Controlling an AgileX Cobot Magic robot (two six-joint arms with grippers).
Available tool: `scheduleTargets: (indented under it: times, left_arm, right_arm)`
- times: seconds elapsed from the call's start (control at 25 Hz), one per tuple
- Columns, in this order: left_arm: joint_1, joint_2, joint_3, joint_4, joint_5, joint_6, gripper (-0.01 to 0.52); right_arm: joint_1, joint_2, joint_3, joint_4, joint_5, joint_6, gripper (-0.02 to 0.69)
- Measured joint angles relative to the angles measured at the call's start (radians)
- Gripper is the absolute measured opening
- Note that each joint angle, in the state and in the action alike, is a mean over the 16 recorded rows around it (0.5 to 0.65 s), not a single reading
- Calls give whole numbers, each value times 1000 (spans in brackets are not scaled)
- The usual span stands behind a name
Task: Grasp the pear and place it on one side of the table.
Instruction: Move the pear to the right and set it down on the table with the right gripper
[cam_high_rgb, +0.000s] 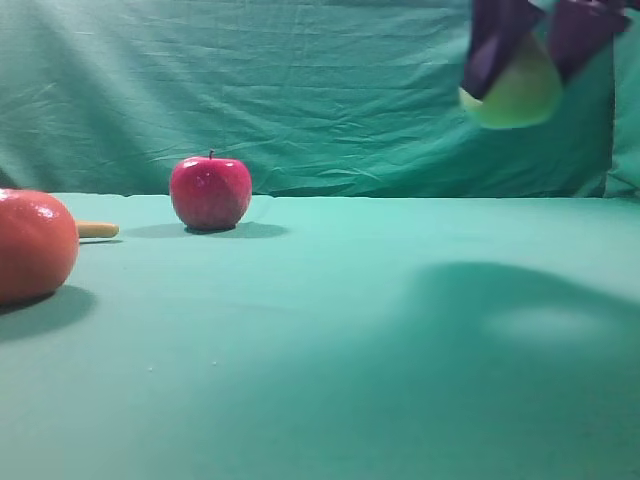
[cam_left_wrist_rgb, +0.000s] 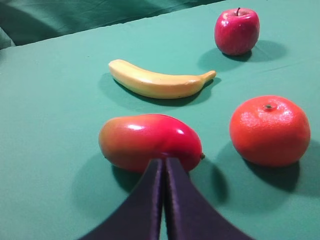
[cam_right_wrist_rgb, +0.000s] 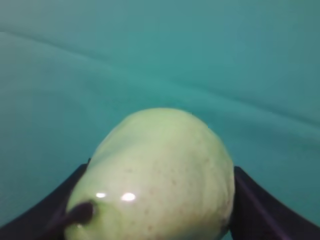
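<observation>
Currently, item one: the pear (cam_high_rgb: 520, 98) is hanging high at two o'clock, well above the table (cam_high_rgb: 350, 330), with the right gripper (cam_high_rgb: 535, 45) grasping it on both sides. Item two: the left gripper (cam_left_wrist_rgb: 164, 167) is sitting clenched, fingers pressed together, just beside a mango (cam_left_wrist_rgb: 150, 141). Item three: an apple (cam_high_rgb: 210, 192) is standing at ten o'clock. Item four: an orange (cam_high_rgb: 32, 245) is resting at nine o'clock, a banana (cam_left_wrist_rgb: 157, 82) lying beyond it.
</observation>
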Motion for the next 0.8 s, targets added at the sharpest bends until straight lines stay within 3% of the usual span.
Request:
scheduleTargets:
  times: [0.28, 0.6, 0.72, 0.8]
  left_arm:
    - [0, 0, 0, 0, 0, 0, 0]
    - [0, 0, 0, 0, 0, 0, 0]
    - [0, 0, 0, 0, 0, 0, 0]
    - [0, 0, 0, 0, 0, 0, 0]
  right_arm:
    - [-19, 32, 58, 1, -78, 1, 517]
    - [-21, -24, -1, 1, 9, 1, 602]
    - [-22, -78, -35, 1, 77, 1, 598]
    - [-23, -123, -58, 1, 128, 1, 558]
